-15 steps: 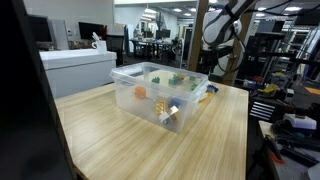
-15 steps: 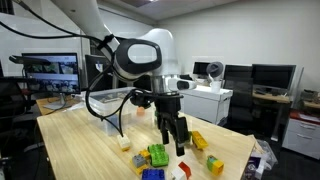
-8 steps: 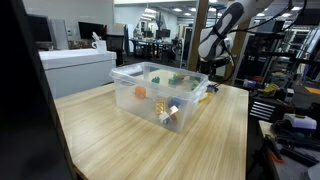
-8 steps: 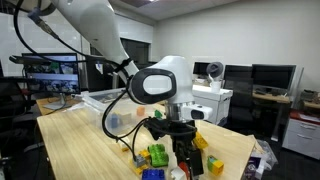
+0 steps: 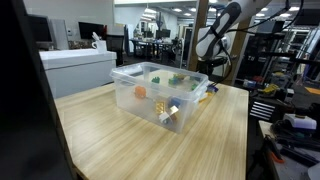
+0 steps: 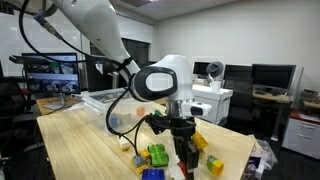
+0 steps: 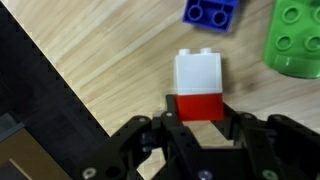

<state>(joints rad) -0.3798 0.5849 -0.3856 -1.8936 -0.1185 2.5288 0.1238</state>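
Note:
In the wrist view my gripper (image 7: 198, 110) is closing on a block (image 7: 198, 80) that is white on top and red at the bottom. The fingers (image 7: 170, 108) are at the two sides of the red half, and the block stands on the wooden table (image 7: 110, 60). A blue brick (image 7: 212, 12) and a green brick (image 7: 297, 38) lie just beyond it. In an exterior view the gripper (image 6: 186, 160) reaches down to the table among loose bricks, with a green brick (image 6: 157, 155) to its left and a yellow brick (image 6: 214, 163) to its right.
A clear plastic bin (image 5: 160, 95) with several coloured bricks stands on the table; the arm (image 5: 215, 40) works behind it. The bin (image 6: 105, 100) also shows behind the arm in an exterior view. A small pale block (image 6: 124, 143) lies apart. The table edge (image 7: 60, 105) runs close by.
The arm has come down to the table over the loose bricks. The jaws, open a second ago, are closing on the red and white block.

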